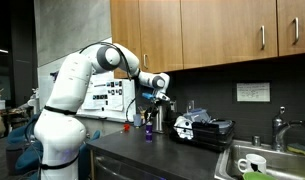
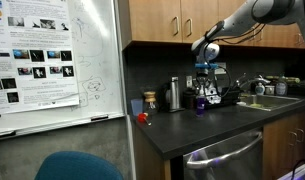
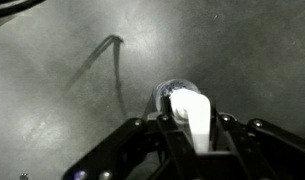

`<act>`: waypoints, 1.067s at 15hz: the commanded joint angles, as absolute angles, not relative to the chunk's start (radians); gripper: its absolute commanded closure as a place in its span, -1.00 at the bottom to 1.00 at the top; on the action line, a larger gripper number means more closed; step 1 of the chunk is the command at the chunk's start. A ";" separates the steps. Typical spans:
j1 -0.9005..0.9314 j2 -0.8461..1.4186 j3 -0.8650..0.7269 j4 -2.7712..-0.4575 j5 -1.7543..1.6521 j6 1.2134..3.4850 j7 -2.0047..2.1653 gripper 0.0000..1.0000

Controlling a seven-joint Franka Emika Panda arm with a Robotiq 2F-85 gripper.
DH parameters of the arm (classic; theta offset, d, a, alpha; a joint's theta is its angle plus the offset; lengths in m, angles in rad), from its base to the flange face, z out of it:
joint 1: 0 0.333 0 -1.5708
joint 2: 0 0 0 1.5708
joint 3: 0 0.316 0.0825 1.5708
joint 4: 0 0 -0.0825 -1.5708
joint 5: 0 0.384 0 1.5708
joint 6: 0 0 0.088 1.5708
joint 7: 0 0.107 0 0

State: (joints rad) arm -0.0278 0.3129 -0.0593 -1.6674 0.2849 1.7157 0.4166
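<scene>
A dark counter [image 1: 182, 150] runs under wooden cabinets [image 1: 192, 30] in a kitchen corner. One white arm [image 1: 82, 70] reaches over it from the left. Its gripper [image 1: 150, 116] points down at mid-frame. One small purple thing [image 1: 148, 131] stands on the counter right below; the gripper is closed on its white top. In the wrist view, at lower centre, the jaws are clenched on one white piece [image 3: 190, 105] with a round rim [image 3: 167, 92] at its tip. Right of the purple thing sits one black dish rack [image 1: 204, 128]. At lower right is one sink [image 1: 282, 158] holding one cup [image 1: 250, 165]. An exterior view shows one whiteboard [image 2: 92, 80] at left, then one red thing [image 2: 142, 118], one jar [image 2: 149, 101], one steel canister [image 2: 174, 93] and, at the bottom, one blue chair [image 2: 77, 168].
</scene>
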 commanded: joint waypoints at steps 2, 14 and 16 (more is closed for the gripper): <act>-0.028 0.306 -0.059 -1.674 0.285 1.725 0.403 0.85; -0.035 0.287 -0.060 -1.710 0.288 1.737 0.359 0.85; -0.041 0.276 -0.062 -1.730 0.288 1.743 0.336 0.85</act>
